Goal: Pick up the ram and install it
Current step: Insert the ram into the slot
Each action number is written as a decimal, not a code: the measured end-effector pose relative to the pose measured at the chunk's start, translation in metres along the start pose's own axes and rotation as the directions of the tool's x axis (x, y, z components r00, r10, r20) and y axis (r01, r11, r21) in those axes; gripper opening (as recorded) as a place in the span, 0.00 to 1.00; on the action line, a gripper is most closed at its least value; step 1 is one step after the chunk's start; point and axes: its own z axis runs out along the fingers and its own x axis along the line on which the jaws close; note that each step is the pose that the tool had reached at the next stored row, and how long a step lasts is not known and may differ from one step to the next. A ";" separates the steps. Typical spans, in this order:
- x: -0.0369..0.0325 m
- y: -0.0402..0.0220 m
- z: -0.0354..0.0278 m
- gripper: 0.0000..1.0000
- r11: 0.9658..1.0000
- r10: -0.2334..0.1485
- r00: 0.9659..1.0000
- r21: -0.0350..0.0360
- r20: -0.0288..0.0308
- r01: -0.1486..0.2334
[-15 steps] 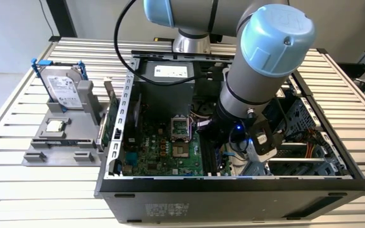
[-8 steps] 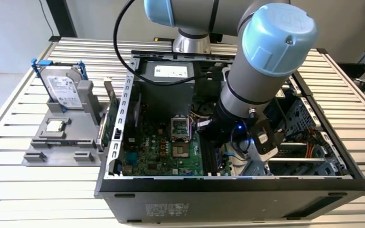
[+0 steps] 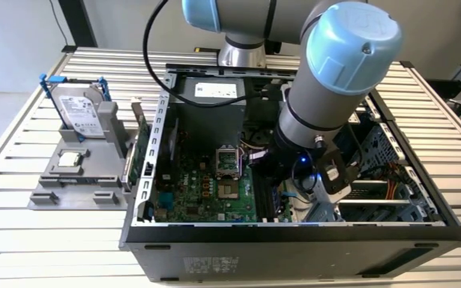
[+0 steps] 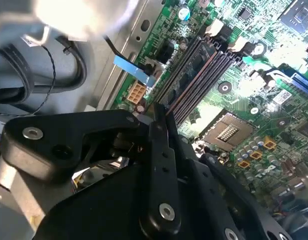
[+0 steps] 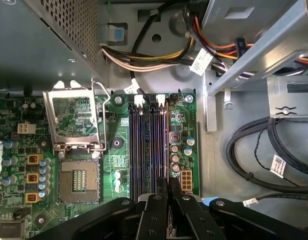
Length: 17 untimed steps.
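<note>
scene: hard drive [image 3: 80, 114] and processor chip [image 3: 69, 159] on holder [image 3: 54, 198], beside computer case [image 3: 295, 237] | gripper [image 5: 168, 192]: jaws nearly together over memory slots [image 5: 149, 145], ram between them unconfirmed | step: likely insertion, calls for alignment with slot

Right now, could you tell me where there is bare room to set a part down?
The slatted table is bare on the camera's side of the grey fixture, to the exterior view's left of the computer case. Inside the case it is crowded: the gripper hangs over the memory slots.
</note>
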 end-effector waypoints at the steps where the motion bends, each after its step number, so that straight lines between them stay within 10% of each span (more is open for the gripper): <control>1: 0.0000 -0.0003 0.0012 0.00 1.000 0.000 1.000 0.000 0.000 0.000; 17: 0.0000 -0.0004 0.0029 0.00 1.000 -0.008 1.000 -0.017 -0.002 0.008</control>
